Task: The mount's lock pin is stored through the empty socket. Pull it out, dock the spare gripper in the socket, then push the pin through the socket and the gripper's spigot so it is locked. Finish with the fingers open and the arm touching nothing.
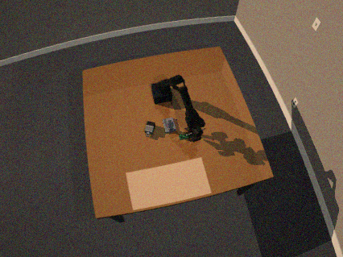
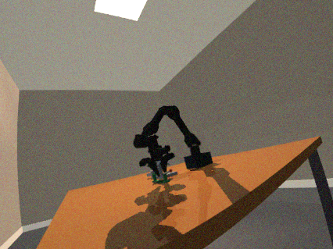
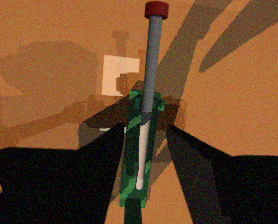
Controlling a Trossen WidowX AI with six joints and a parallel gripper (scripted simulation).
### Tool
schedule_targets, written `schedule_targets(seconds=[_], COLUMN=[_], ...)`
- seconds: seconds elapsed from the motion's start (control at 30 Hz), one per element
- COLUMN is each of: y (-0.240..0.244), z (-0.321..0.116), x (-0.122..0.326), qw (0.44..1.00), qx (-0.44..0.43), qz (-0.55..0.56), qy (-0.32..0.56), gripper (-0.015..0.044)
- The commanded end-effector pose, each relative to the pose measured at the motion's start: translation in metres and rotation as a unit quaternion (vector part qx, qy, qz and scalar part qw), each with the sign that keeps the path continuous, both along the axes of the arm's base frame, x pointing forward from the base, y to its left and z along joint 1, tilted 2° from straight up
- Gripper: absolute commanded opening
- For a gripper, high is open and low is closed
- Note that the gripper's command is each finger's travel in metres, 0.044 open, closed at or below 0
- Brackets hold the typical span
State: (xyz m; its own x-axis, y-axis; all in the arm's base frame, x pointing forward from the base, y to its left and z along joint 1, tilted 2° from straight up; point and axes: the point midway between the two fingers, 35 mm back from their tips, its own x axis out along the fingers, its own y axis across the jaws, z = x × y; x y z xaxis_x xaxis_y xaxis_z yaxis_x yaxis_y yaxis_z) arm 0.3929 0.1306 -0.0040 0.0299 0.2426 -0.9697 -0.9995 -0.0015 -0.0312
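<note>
The lock pin (image 3: 152,55), a grey rod with a red head, lies lengthwise over a green cradle (image 3: 136,192) (image 1: 183,136) (image 2: 161,181); its head sticks out past the cradle's far end. My gripper (image 3: 145,128) (image 2: 161,174) is open and points down, low over the cradle. In the wrist view one finger is on each side of the pin and cradle, with gaps beside them. A blue-grey piece (image 1: 170,125) stands near the cradle, and a small grey block (image 1: 150,127) stands farther left. Which is the mount and which the spare gripper is too small to tell. The socket is not readable.
The arm's black base (image 1: 162,93) (image 2: 198,161) stands toward the back of the wooden table (image 1: 109,151) (image 2: 254,185). A pale rectangular mat (image 1: 169,184) lies near the front edge. The arm's shadows fall across the table.
</note>
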Motion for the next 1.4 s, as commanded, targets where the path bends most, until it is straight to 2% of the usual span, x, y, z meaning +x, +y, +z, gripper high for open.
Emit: schedule_targets(seconds=[0.0, 0.43, 0.63, 0.73, 1.37], y=[0.000, 0.000, 0.000, 0.000, -0.001], z=[-0.009, -0.018, -0.018, -0.018, -0.001], x=[-0.001, -0.001, -0.001, -0.001, -0.004], qw=[1.000, 1.000, 1.000, 1.000, 1.000], qx=[-0.003, -0.003, -0.003, -0.003, -0.003], qz=[-0.002, -0.002, -0.002, -0.002, 0.000], qy=[0.003, 0.003, 0.003, 0.003, 0.013], gripper=[0.0180, 0.0180, 0.0022, 0.0003, 0.0000])
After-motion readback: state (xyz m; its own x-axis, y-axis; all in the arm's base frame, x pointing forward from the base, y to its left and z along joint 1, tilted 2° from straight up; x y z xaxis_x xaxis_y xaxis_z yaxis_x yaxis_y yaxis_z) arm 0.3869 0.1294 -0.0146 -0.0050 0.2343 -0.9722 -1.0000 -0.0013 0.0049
